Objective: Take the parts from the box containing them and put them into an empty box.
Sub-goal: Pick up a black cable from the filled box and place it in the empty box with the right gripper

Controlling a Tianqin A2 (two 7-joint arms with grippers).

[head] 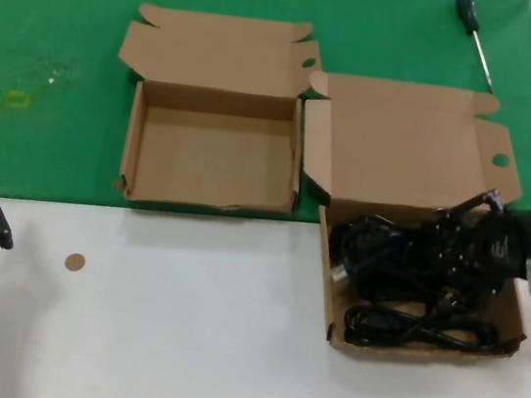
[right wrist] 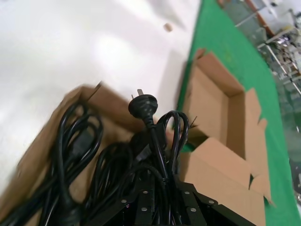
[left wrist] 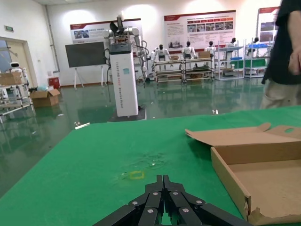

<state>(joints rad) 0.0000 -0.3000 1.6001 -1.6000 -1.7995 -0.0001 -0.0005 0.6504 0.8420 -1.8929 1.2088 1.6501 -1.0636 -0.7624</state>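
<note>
In larger carton [head: 429, 163] — coiled cables [head: 403, 278].

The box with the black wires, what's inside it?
Black coiled power cables fill the box, and the right hand reaches in, closed on one. The floor beneath them is mostly hidden.

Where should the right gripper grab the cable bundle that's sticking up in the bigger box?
Probably the bunched middle of the cable, from above. Its loops gather there while the plug sticks out free. The right gripper sits there already, fingers shut on the cords, inside the box.
</note>
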